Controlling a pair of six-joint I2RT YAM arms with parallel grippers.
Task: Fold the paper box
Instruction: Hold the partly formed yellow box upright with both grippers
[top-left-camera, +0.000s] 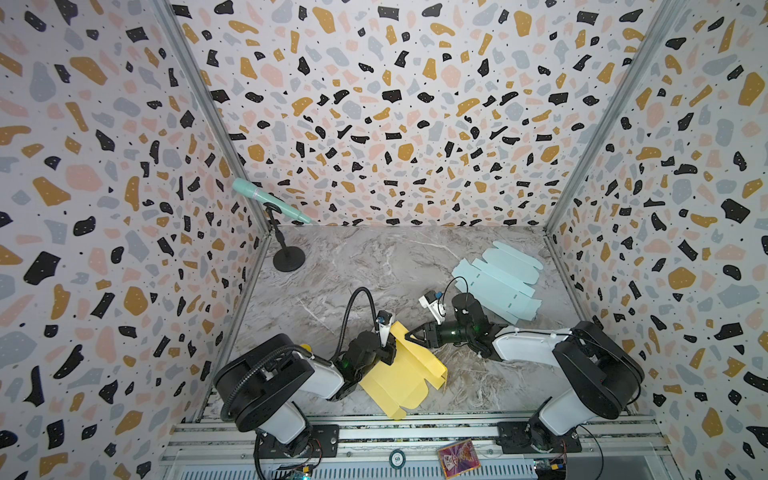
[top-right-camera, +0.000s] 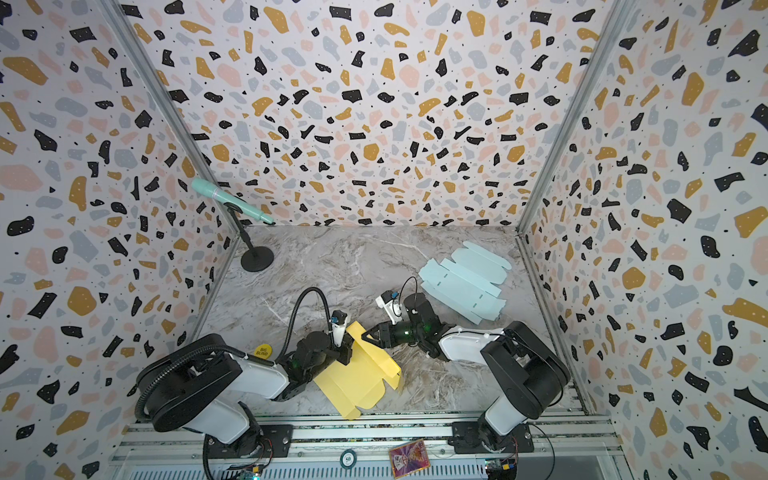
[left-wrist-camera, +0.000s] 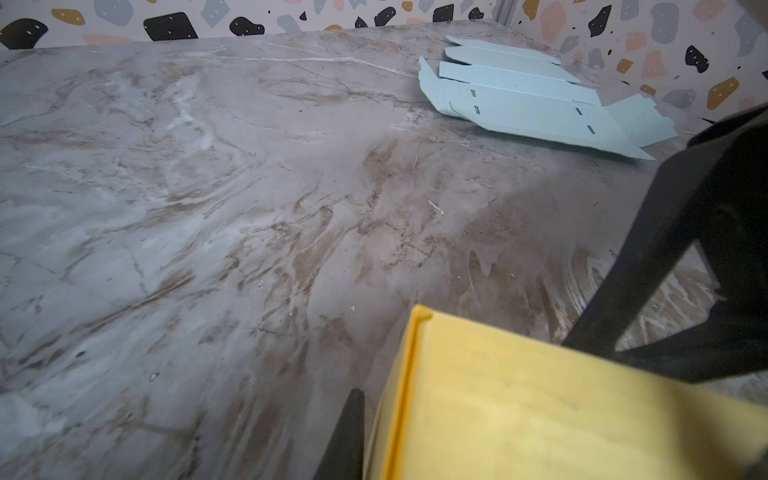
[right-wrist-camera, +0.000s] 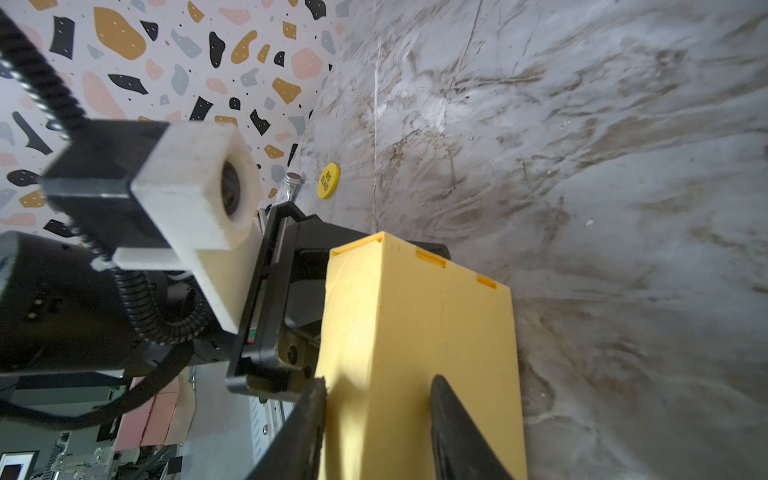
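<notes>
Currently, partly folded yellow paper box (top-left-camera: 409, 376) on marble tabletop (top-left-camera: 365, 266) near front edge, left gripper (top-left-camera: 391, 352) open around its raised wall, right gripper (top-left-camera: 411, 335) jaws astride same wall, grip undeterminable, pale blue flat box blanks (top-left-camera: 494, 278) well apart.

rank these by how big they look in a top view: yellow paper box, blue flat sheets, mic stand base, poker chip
1. blue flat sheets and yellow paper box: look about equal, can't rank them
2. mic stand base
3. poker chip
</notes>
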